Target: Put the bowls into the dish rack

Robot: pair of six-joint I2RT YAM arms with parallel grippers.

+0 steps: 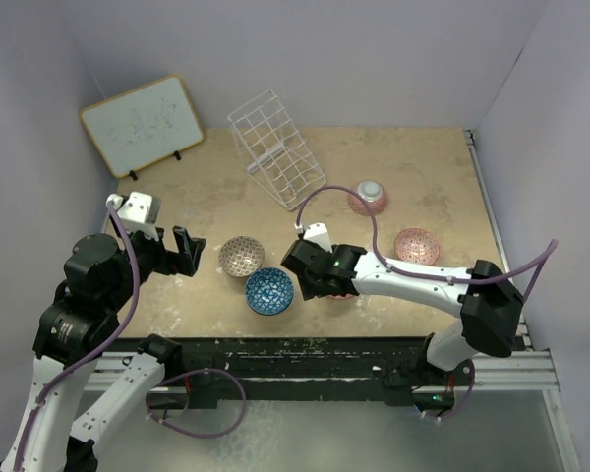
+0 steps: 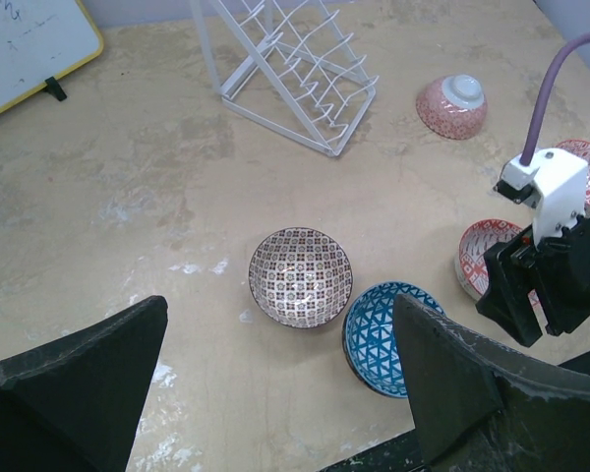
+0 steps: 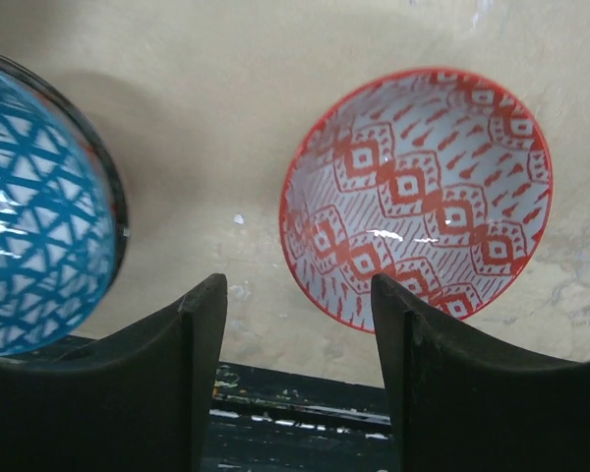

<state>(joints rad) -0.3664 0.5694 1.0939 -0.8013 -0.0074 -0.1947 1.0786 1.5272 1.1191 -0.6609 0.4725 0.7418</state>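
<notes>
The white wire dish rack (image 1: 275, 147) stands empty at the back centre and also shows in the left wrist view (image 2: 295, 74). A brown-patterned bowl (image 1: 241, 256) and a blue bowl (image 1: 269, 291) sit upright side by side near the front. My left gripper (image 1: 187, 254) is open and empty, just left of the brown bowl (image 2: 301, 276). My right gripper (image 1: 317, 280) is open, low over a red-patterned bowl (image 3: 423, 197), with the bowl's near left rim between its fingers and the blue bowl (image 3: 29, 206) to its left. A pink bowl (image 1: 369, 198) lies upside down; another pink bowl (image 1: 416, 246) sits upright at the right.
A wood-framed whiteboard (image 1: 143, 123) leans at the back left. Grey walls close the table on three sides. The table's dark front edge (image 3: 305, 393) lies just below the right gripper's fingers.
</notes>
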